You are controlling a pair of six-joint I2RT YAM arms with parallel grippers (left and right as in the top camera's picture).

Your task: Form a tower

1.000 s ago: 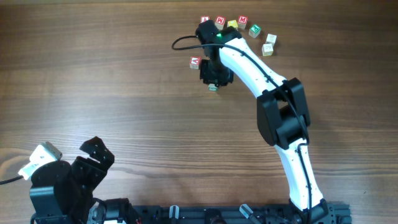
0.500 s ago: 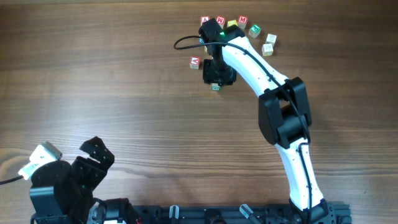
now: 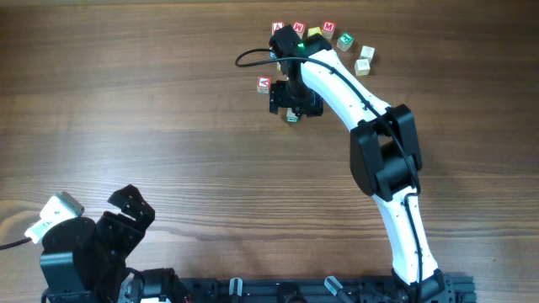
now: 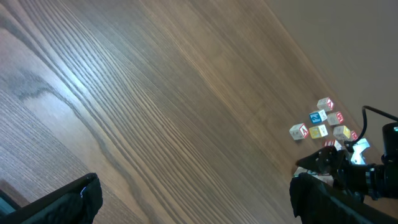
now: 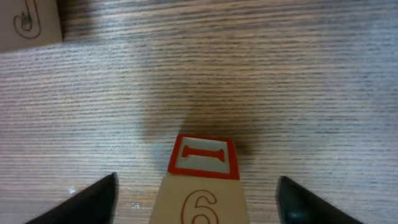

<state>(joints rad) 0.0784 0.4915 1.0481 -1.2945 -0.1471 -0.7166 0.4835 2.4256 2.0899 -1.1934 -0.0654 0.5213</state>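
Tower (image 3: 291, 117) of pale letter cubes stands toward 12 o'clock on the tabletop (image 3: 152, 126), with a red I on its side. Right fingers (image 5: 96, 199) are spread wide on either side, clear of it. Red-marked cube (image 3: 264, 84) lies at its 10 o'clock. Left fingers (image 4: 62, 202) gape wide near 7 o'clock.

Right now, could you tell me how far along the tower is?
Done: the tower stands on its own, a red-printed cube under the top one. In hand: nothing; the right gripper brackets it with jaws open and clear, the left gripper is open and parked. Left: likely retreat; loose letter cubes lie nearby, unstacked.
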